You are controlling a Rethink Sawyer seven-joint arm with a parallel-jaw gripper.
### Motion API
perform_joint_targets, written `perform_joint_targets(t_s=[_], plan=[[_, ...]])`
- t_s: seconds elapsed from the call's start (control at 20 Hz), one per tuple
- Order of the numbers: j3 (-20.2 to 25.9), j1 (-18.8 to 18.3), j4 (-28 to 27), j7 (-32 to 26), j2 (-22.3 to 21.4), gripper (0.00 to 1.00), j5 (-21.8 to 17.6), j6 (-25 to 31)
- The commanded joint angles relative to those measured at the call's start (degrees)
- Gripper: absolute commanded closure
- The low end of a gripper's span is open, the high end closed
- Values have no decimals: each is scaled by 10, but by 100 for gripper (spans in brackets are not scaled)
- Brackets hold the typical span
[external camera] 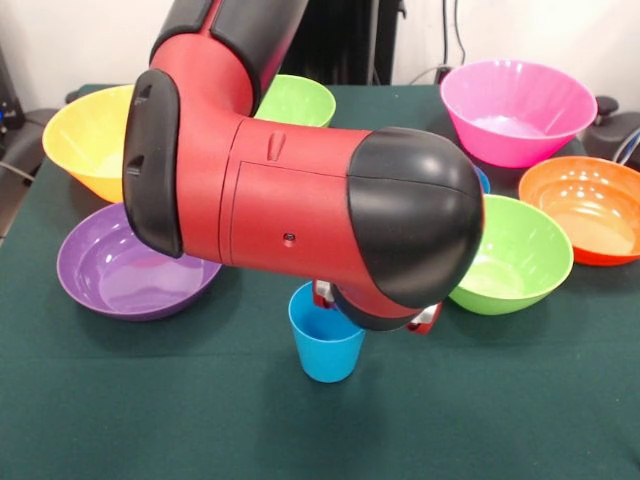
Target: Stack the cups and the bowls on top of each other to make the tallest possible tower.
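My sky-blue cup [325,345] stands upright on the green bench [500,420], just under my wrist. My arm [300,190] hides part of my fingers, but their tips show that they are apart.

A dark green cloth [150,420] covers the table, a white wall [70,45] stands behind it, black cables [462,35] hang at far right, and dark gear [615,130] sits at the right edge.
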Motion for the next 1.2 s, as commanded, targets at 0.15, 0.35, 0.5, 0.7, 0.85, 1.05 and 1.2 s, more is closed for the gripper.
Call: perform_joint_targets(t_s=[0.15, 0.35, 0.5, 0.7, 0.85, 1.05, 1.2], plan=[[44, -6, 43, -92, 5, 0, -60, 10], [53, -9, 45, -83, 4, 0, -49, -10], [37, -13, 60, -76, -4, 0, -17, -56], [-12, -18, 99, -88, -37, 0, 25, -110], [-48, -27, 136, -101, -64, 0, 46, -143], [-75, -36, 172, -125, -93, 0, 57, -186], [-83, -39, 176, -146, -100, 0, 46, -211]])
